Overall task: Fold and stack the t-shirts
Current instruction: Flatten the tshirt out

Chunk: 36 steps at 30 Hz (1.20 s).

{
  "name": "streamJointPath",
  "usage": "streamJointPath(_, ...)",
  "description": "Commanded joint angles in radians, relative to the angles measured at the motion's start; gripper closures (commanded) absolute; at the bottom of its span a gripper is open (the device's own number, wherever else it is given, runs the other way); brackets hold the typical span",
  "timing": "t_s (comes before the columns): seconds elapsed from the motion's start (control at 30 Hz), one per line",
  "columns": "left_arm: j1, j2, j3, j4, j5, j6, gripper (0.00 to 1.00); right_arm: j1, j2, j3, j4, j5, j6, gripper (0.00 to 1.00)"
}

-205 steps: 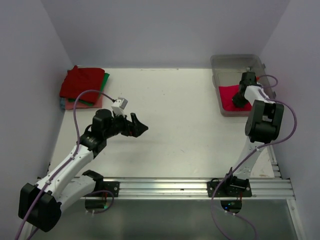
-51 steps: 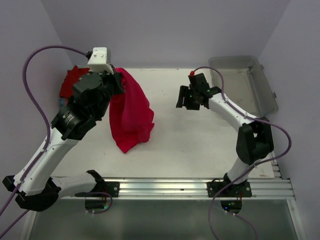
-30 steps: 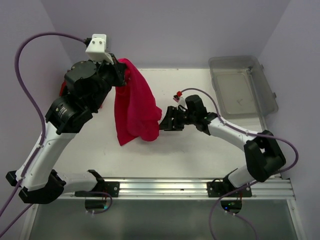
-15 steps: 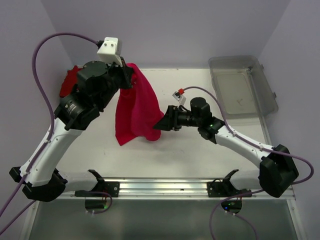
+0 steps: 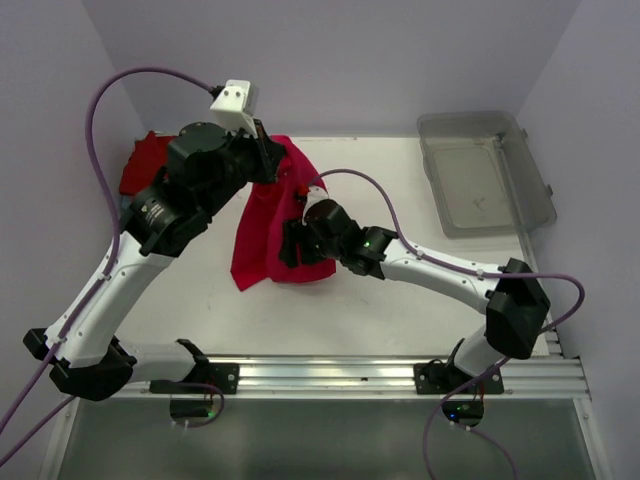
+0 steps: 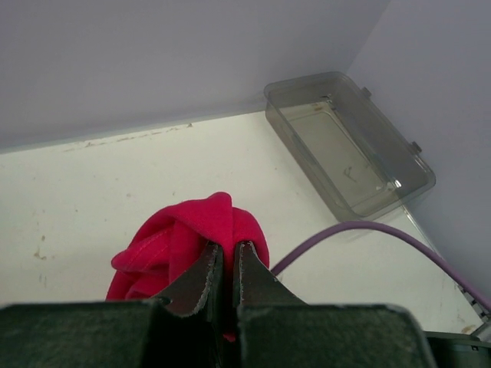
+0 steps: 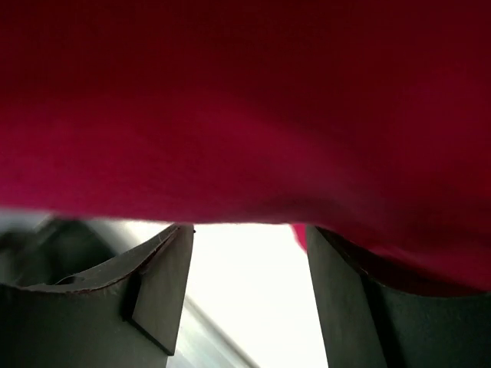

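A crimson-pink t-shirt hangs from my raised left gripper over the left half of the table. In the left wrist view the jaws are pressed together on a bunched fold of that t-shirt, with the left gripper shut on it. My right gripper is at the shirt's lower right edge. Its fingers stand apart around bare table, and the t-shirt hangs behind the right gripper. A folded dark red t-shirt lies at the back left, mostly hidden by the left arm.
A clear grey plastic bin stands at the back right, seen also from the left wrist as the bin. The right arm's purple cable arcs over the table's middle. Purple walls close in the back and both sides.
The right arm has swung left and higher, bringing its open jaws to the shirt's bottom edge. The left gripper has shifted slightly right, still holding the shirt up.
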<state>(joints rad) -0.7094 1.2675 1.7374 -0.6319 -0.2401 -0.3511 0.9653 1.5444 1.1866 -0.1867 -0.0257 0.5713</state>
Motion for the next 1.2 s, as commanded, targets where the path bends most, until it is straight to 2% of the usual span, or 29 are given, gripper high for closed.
streamJointPath(0.0, 0.001, -0.048, -0.025, 0.067, 0.045, -0.045, 1.0, 0.007, 0.063, 0.14, -0.226, 0.462, -0.028, 0.36)
streamJointPath(0.13, 0.001, -0.105, -0.076, 0.078, 0.041, -0.061, 1.0, 0.007, 0.132, 0.225, -0.318, 0.669, 0.006, 0.36)
streamJointPath(0.23, 0.001, -0.129, -0.102, 0.08, 0.041, -0.068, 1.0, 0.007, 0.175, 0.254, -0.303, 0.734, 0.006, 0.39)
streamJointPath(0.33, 0.001, -0.151, -0.122, 0.081, 0.045, -0.075, 1.0, 0.004, 0.21, 0.263, -0.266, 0.759, 0.007, 0.52)
streamJointPath(0.37, 0.001, -0.155, -0.125, 0.083, 0.048, -0.078, 1.0, 0.004, 0.215, 0.263, -0.248, 0.767, 0.007, 0.64)
streamJointPath(0.4, -0.001, -0.161, -0.131, 0.084, 0.05, -0.08, 1.0, 0.004, 0.218, 0.26, -0.235, 0.777, 0.013, 0.71)
streamJointPath(0.43, -0.001, -0.171, -0.134, 0.089, 0.053, -0.084, 1.0, 0.004, 0.221, 0.254, -0.214, 0.787, 0.006, 0.74)
streamJointPath(0.47, 0.001, -0.175, -0.137, 0.092, 0.061, -0.088, 1.0, -0.003, 0.224, 0.248, -0.171, 0.779, -0.005, 0.74)
streamJointPath(0.5, 0.001, -0.178, -0.144, 0.098, 0.065, -0.089, 1.0, -0.011, 0.235, 0.252, -0.166, 0.764, -0.014, 0.72)
streamJointPath(0.53, 0.001, -0.186, -0.144, 0.101, 0.068, -0.094, 1.0, -0.019, 0.24, 0.261, -0.165, 0.745, -0.013, 0.61)
streamJointPath(0.63, -0.001, -0.191, -0.144, 0.095, 0.073, -0.092, 1.0, -0.059, 0.252, 0.286, -0.165, 0.676, -0.016, 0.37)
streamJointPath(0.73, 0.001, -0.195, -0.133, 0.084, 0.061, -0.088, 1.0, -0.073, 0.237, 0.26, -0.122, 0.687, -0.069, 0.24)
streamJointPath(0.83, 0.001, -0.201, -0.121, 0.081, 0.047, -0.08, 1.0, -0.099, 0.218, 0.183, -0.033, 0.588, -0.131, 0.18)
streamJointPath(0.97, 0.001, -0.2, -0.096, 0.072, 0.041, -0.075, 1.0, -0.158, 0.191, 0.061, 0.125, 0.41, -0.154, 0.17)
streamJointPath(1.17, 0.001, -0.194, -0.059, 0.057, 0.044, -0.072, 1.0, -0.218, 0.263, 0.015, 0.309, 0.325, -0.235, 0.18)
